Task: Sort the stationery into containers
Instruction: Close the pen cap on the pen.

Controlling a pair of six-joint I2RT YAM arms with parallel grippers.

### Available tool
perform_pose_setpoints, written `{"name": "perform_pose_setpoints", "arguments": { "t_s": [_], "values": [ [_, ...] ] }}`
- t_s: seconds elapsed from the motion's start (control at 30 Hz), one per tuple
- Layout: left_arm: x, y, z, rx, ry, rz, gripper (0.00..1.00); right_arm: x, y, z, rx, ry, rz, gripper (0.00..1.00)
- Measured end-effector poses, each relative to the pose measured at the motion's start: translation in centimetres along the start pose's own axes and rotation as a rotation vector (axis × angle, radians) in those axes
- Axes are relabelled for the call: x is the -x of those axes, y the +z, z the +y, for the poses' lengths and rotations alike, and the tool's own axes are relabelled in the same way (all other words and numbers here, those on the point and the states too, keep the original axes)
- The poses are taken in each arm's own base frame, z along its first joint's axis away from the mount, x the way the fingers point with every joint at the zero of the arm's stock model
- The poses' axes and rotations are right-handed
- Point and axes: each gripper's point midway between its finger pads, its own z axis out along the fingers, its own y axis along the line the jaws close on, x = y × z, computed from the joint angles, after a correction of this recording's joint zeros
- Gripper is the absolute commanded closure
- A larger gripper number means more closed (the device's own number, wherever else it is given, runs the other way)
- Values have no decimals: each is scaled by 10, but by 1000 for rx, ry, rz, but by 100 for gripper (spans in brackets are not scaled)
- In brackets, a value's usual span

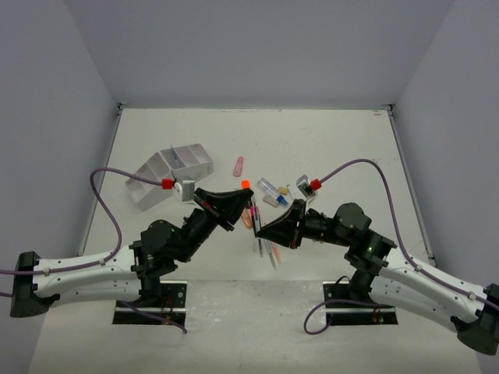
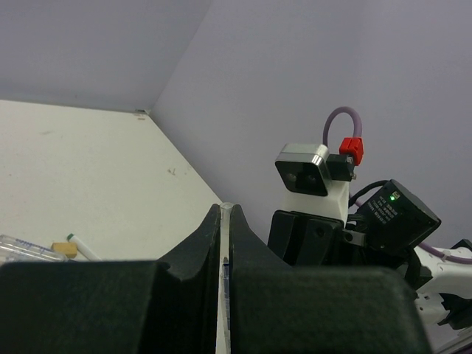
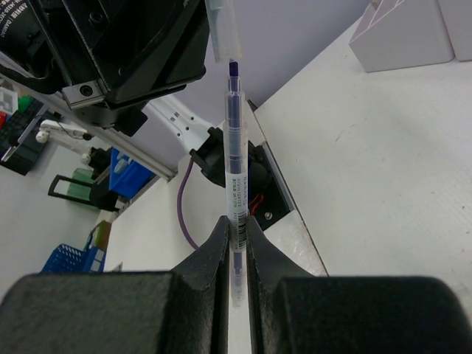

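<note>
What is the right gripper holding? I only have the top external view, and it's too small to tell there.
Observer: The right wrist view shows the right gripper shut on a clear pen with a blue core.
Operator: Is its cap on?
Observer: No. The clear cap sits just off the blue tip, which is bare.
Operator: Who has the cap?
Observer: In the left wrist view, the left gripper is shut on it, with its end poking out above.
</note>
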Motion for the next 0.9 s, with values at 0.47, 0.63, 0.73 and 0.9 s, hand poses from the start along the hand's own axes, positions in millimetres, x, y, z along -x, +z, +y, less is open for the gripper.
{"name": "perform_pose_setpoints", "arguments": {
  "t_s": [0.47, 0.63, 0.73, 0.9],
  "values": [
    [-11, 0, -4, -18, -37, 39, 100, 11, 0, -1, -34, -27, -28, 100],
    [-19, 1, -3, -1, -52, 80, 100, 12, -1, -3, -58, -53, -18, 100],
    [-19, 3, -4, 15, -53, 100, 100, 13, -2, -5, -80, -78, -9, 100],
    [-18, 4, -5, 33, -49, 126, 66, 19, -5, -7, -111, -135, -2, 100]
  ]
}}
